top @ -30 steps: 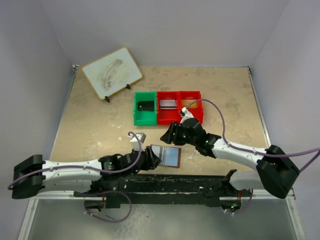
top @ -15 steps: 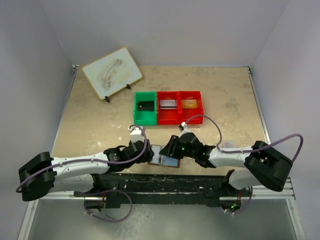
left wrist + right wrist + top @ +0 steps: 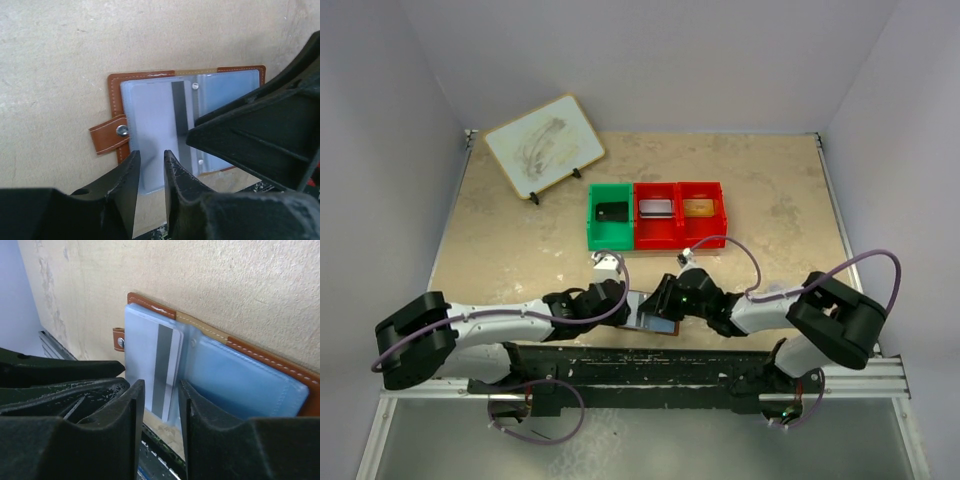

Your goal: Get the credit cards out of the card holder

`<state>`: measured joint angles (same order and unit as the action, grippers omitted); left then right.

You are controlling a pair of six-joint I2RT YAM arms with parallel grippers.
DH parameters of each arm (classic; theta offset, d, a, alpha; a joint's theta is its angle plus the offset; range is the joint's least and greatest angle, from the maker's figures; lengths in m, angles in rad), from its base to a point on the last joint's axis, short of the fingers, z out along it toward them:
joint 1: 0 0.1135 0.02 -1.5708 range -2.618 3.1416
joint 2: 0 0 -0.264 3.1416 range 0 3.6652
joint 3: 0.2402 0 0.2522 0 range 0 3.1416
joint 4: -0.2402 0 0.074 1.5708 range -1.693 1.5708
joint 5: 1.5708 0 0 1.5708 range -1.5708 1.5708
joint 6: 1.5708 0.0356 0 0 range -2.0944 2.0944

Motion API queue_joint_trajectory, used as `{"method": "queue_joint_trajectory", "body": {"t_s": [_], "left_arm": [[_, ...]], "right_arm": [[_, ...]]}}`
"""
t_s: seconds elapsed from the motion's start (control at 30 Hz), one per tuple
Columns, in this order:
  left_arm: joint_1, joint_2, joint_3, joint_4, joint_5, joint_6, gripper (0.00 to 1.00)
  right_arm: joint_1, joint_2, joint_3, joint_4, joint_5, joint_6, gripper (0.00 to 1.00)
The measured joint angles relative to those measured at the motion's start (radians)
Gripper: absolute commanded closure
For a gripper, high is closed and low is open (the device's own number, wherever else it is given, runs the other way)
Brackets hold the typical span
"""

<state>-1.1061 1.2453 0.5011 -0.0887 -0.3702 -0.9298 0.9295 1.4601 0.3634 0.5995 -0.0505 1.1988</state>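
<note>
1. The card holder (image 3: 658, 322) lies open, pale panels up, by the table's near edge between both arms. A dark-striped card (image 3: 178, 107) shows in its tabbed half.
2. The left gripper (image 3: 151, 159) and right gripper (image 3: 161, 386) sit at that half with jaws narrowly apart; we cannot tell whether either pinches anything.
3. Around it we see a mottled beige table (image 3: 520, 250), a green bin (image 3: 610, 240) and red bins (image 3: 660, 238) behind, and plain pale walls (image 3: 640, 60).
4. The holder's long axis runs roughly along the near edge, with the side tab (image 3: 107, 137) on one short end.
</note>
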Motion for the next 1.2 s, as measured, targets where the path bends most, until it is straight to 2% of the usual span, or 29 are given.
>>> {"method": "queue_joint_trajectory", "body": {"t_s": [0.1,0.27,0.4,0.47,0.57,0.73,1.2], "left_arm": [[0.000,0.014,0.000,0.024,0.028,0.014,0.86],[0.000,0.040,-0.001,0.043,0.072,0.034,0.91],[0.000,0.048,-0.002,0.047,0.090,0.036,0.92],[0.000,0.047,-0.004,0.047,0.089,0.034,0.87],[0.000,0.024,-0.009,0.024,0.065,0.029,0.82],[0.000,-0.055,-0.010,-0.045,-0.008,0.024,0.78],[-0.004,0.057,0.008,-0.039,-0.026,0.024,0.85]], "right_arm": [[0.000,0.039,-0.006,0.053,-0.017,0.014,0.76],[0.000,0.100,-0.046,0.192,-0.035,0.050,0.84],[0.000,0.142,-0.090,0.319,-0.050,0.088,0.76],[0.000,0.155,-0.096,0.354,-0.054,0.100,0.74],[0.000,0.159,-0.097,0.362,-0.055,0.113,0.75],[0.000,0.159,-0.103,0.377,-0.061,0.114,0.76],[-0.002,0.190,-0.093,0.411,-0.103,0.111,0.75]]}}
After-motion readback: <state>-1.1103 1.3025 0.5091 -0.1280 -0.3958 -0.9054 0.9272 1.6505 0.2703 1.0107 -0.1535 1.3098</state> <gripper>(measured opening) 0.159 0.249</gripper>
